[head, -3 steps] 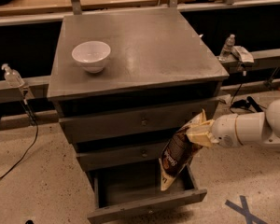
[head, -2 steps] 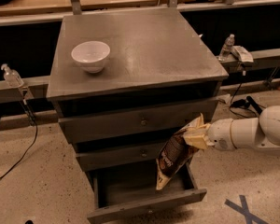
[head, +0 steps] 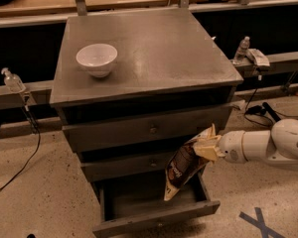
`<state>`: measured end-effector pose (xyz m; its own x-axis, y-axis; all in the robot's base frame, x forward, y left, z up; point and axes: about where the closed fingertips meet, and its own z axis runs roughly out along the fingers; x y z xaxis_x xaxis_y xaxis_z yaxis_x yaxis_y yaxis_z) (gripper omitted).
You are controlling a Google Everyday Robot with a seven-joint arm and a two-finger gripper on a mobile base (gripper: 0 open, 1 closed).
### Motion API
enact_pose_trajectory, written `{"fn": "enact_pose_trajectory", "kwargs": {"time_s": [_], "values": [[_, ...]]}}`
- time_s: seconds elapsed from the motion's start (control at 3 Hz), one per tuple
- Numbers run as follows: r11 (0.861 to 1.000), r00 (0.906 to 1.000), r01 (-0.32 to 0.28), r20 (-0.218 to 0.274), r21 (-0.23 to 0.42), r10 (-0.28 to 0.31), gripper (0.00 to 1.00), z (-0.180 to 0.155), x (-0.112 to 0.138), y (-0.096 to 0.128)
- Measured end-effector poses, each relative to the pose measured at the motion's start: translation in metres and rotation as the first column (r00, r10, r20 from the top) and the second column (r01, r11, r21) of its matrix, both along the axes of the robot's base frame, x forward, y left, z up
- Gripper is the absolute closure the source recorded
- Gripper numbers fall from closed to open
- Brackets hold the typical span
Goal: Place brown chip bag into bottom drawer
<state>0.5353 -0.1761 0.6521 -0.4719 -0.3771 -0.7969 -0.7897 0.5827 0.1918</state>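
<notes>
You are at the lowering step, so take it slowly. The brown chip bag [head: 180, 168] hangs tilted, its cream top end up at the right and its lower tip down at the left. That tip is over the right part of the open bottom drawer [head: 154, 221], nearer the drawer's middle than its right wall. I cannot tell whether the tip already touches the drawer floor.

In my judgement you do best to carry the bag a little to the left, toward the middle of the box, before you go lower. The bag looks long for the drawer, so lay it over on its side and do not drop it on end. Watch the middle drawer [head: 134, 166] just above. The bag's upper part passes close in front of it and could catch there as you descend.

The gripper [head: 211, 148] stands to the right of the cabinet at about the height of the middle drawer, on the white arm [head: 268, 145] that reaches in from the right. Its fingers are starting to open on the bag's cream top end, and the whole bag hangs from them. It touches nothing else. Let go only once the bag's weight rests in the drawer.
</notes>
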Motion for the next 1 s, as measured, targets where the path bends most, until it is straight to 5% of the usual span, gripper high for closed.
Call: {"fn": "enact_pose_trajectory", "kwargs": {"time_s": [0.33, 1.0], "values": [[0.999, 0.9992, 0.011, -0.039, 0.033, -0.010, 0.59, -0.0071, 0.0040, -0.0038], [0.999, 0.9991, 0.004, -0.042, 0.035, -0.002, 0.13, -0.0083, 0.0039, 0.0002]]}}
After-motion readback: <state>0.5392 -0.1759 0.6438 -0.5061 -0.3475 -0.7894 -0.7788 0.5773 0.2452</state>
